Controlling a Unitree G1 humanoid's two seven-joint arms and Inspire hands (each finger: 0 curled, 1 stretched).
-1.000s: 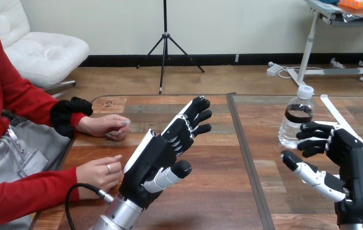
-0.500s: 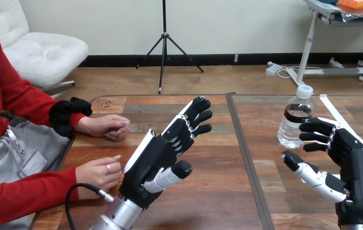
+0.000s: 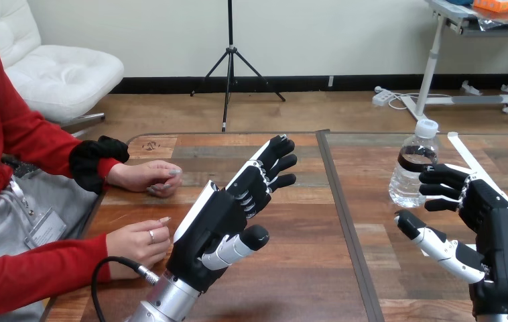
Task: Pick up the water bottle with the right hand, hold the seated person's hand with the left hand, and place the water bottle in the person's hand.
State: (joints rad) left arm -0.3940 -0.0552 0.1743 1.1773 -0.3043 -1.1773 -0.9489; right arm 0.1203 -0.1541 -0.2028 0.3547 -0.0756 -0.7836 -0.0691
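Observation:
A clear water bottle with a white cap and a dark band stands upright on the right half of the table. My right hand is open just right of it and nearer me, its fingertips close beside the bottle's side and its thumb stretched out below. My left hand is open over the table's middle, fingers straight and pointing away. The person's two hands rest on the table at the left: the farther hand and the nearer hand, which lies just left of my left hand, apart from it.
A dark seam runs down the wooden table between its two halves. A black cable loops beside my left forearm near the person's nearer hand. A white strip lies on the table behind my right hand.
My right hand has edged slightly up and away along the bottle's side. The left hand and the person's hands have stayed where they were.

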